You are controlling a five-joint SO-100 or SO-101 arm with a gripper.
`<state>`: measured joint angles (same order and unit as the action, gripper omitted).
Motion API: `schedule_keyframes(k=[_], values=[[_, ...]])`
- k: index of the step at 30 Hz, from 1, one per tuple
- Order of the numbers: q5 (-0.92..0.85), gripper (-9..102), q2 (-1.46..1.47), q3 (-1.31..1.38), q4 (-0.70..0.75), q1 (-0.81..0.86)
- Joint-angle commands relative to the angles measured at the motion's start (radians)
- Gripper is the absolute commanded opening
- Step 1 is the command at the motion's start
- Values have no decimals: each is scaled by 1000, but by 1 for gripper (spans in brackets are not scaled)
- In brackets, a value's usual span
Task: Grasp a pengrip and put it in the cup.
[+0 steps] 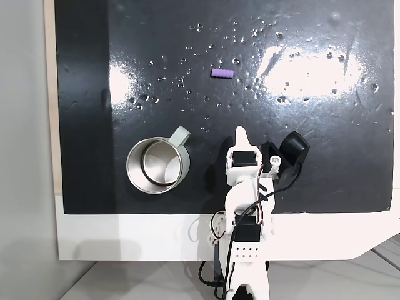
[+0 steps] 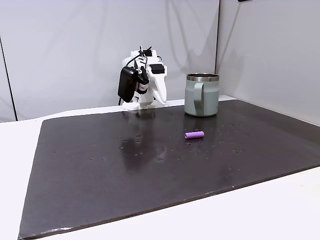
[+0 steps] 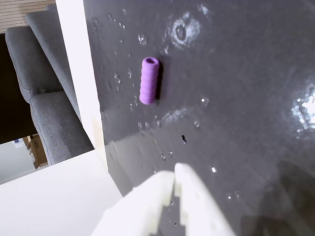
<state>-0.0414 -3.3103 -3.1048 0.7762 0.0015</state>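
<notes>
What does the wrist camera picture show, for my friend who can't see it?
A small purple pengrip lies alone on a shiny black mat dotted with droplets. The white claw pokes up from the bottom edge, shut and holding nothing, apart from the pengrip.

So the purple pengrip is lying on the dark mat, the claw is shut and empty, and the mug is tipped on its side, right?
Not quite: the mug stands upright, rim up, as the fixed view from the mat's far side shows. The rest holds: the pengrip lies on the dark mat, and the claw is shut and empty in the wrist view.
</notes>
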Motion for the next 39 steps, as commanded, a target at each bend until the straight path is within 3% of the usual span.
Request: schedule_keyframes(k=[1, 14, 28, 39], values=[[-40, 0, -8, 5, -5, -40], [-37, 0, 23, 137, 75, 0], [-32, 0, 1097, 773, -31, 78], [-32, 0, 1577, 1108, -31, 38]])
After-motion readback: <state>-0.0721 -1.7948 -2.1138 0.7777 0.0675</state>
